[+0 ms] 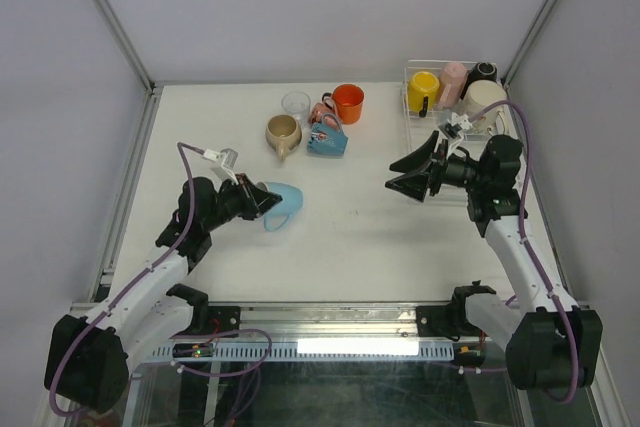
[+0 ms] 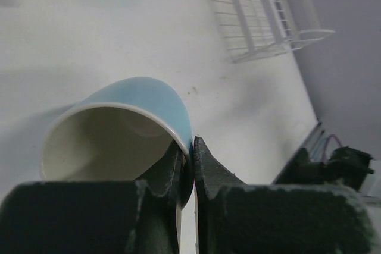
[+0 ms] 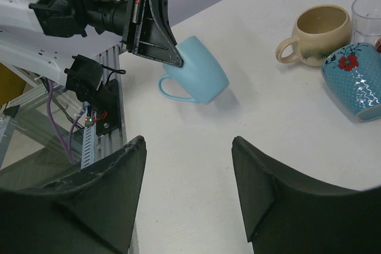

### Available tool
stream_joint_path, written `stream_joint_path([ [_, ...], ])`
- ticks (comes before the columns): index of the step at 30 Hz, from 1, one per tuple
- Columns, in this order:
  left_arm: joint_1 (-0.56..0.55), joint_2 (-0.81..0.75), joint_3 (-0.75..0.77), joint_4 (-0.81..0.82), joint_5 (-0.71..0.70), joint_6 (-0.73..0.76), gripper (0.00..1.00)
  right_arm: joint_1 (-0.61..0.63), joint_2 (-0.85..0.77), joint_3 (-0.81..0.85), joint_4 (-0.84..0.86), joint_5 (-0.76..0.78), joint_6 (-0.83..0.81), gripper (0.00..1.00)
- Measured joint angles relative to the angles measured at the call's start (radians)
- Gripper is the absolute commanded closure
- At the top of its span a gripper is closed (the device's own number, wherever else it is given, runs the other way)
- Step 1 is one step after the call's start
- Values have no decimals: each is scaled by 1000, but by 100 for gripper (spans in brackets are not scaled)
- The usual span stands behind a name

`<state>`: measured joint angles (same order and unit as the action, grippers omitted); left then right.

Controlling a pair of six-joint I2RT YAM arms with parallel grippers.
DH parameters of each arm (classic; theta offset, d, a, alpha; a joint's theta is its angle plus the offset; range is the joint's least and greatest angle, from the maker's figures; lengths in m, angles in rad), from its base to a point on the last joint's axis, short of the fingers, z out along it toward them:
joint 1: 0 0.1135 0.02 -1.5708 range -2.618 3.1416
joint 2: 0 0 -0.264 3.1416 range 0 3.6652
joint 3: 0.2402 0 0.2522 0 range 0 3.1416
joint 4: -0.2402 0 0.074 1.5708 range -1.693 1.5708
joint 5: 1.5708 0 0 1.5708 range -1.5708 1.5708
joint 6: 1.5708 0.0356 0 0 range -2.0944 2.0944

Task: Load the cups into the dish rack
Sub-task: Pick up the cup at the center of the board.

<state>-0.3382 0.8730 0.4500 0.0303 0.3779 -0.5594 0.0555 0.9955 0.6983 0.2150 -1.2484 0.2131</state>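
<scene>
Left jaws: clamped together on the rim of the light blue mug (image 2: pixel 137 111), one finger inside. The mug hangs tilted ahead of them (well above the counter (image 1: pixel 350 237)). Right jaws: apart, empty, facing it. The dish rack (image 2: pixel 256 34) lies behind the right jaws, far from the left.

Step judged: carrying. Next calls for a handover or a long reach.
</scene>
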Motion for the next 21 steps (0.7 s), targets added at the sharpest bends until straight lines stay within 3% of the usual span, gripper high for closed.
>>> stream_joint_path([
  [10, -40, 17, -221, 618, 31, -355, 100, 2, 0, -11, 155, -26, 155, 37],
  [17, -242, 85, -220, 864, -119, -372, 100, 2, -1, -30, 221, -27, 246, 37],
  [21, -292, 158, -219, 988, -186, -369, 100, 3, 0, -30, 243, -21, 312, 37],
])
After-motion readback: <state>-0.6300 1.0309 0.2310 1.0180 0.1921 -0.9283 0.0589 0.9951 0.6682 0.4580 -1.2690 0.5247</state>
